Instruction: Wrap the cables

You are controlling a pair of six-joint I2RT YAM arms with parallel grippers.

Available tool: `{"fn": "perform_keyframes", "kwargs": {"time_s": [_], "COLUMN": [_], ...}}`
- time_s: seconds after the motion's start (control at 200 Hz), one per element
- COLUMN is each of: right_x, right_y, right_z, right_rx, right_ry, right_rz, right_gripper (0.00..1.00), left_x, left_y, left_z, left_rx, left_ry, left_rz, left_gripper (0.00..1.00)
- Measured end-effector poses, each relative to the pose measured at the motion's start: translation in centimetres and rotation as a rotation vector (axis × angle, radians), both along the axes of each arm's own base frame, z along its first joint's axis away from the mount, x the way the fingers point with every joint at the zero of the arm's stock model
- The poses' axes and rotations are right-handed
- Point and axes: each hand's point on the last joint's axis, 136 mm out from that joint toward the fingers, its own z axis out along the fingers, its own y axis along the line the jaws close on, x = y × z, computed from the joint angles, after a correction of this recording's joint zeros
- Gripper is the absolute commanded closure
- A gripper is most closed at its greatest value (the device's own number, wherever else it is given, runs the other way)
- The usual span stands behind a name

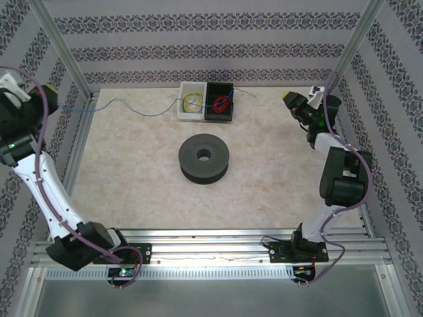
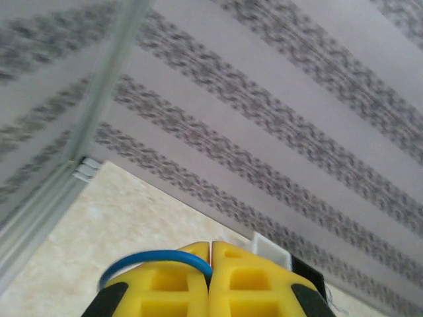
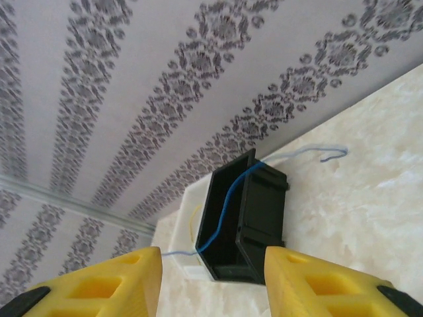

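Here's a lab-style robot test cell: left arm [image 1: 41, 181] and right arm [image 1: 328, 146] bolted to aluminium rails [image 1: 211, 247], a marble-look table [image 1: 132, 178] boxed in by aluminium posts [image 1: 59, 49], and patterned wall panels [image 1: 218, 46] rising just beyond both sets of yellow jaws.

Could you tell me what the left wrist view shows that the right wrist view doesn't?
Left wrist: the yellow-fingered left gripper shut on a loop of the thin blue wire. Right wrist: the right gripper open, the wire crossing the black plastic bin, its free end on the beige marbled table. Both: the wire, the table, striped wallpaper.
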Motion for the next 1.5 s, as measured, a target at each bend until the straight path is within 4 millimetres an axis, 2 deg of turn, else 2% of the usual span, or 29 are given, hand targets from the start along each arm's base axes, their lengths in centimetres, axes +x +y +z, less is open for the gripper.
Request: {"fn": "perform_keyframes", "kwargs": {"time_s": [0.135,0.19,0.27,0.43,0.495,0.675,0.759,0.854,1.004,1.269,1.499], "right_x": [-0.2,-0.5,-0.9,-1.7,-1.9,-2.3,-2.3,-2.0,-0.7,2.0,5.0], "right_y": [1.3,1.8,2.2,2.4,1.8,0.5,0.1,-0.2,-0.4,0.7,-0.4], "right_z": [-2.7,-3.9,-5.0,-5.3,-5.5,-6.4,-6.6,-6.6,-7.4,-11.6,-11.8], "right_rx": [-0.080,-0.124,-0.191,-0.308,-0.351,-0.434,-0.454,-0.476,-0.510,-0.639,-0.726], "right_ry": [0.097,0.143,0.192,0.230,0.244,0.285,0.298,0.298,0.315,0.420,0.448], "right_rz": [0.003,0.003,0.002,-0.014,-0.032,-0.074,-0.085,-0.095,-0.108,-0.107,-0.140], "right_gripper": [0.49,0.45,0.42,0.39,0.38,0.38,0.38,0.38,0.38,0.40,0.41], "left_x": [1.0,1.3,1.5,1.1,0.6,-1.2,-1.7,-1.9,-2.0,-2.0,-2.1], "left_y": [-6.2,-7.7,-8.7,-8.7,-8.7,-9.2,-9.5,-9.6,-9.7,-9.8,-10.0], "left_z": [-0.5,-0.8,-1.5,-2.0,-1.0,3.6,4.4,4.3,3.7,3.7,3.6], "left_rx": [0.036,0.048,0.063,0.090,0.114,0.191,0.202,0.200,0.189,0.187,0.198], "left_ry": [0.010,0.023,0.048,0.096,0.096,0.019,0.003,0.012,0.034,0.036,0.035], "left_rz": [-0.135,-0.166,-0.183,-0.168,-0.162,-0.159,-0.162,-0.166,-0.170,-0.178,-0.192], "left_gripper": [1.00,1.00,1.00,1.00,1.00,1.00,1.00,1.00,1.00,1.00,1.00]}}
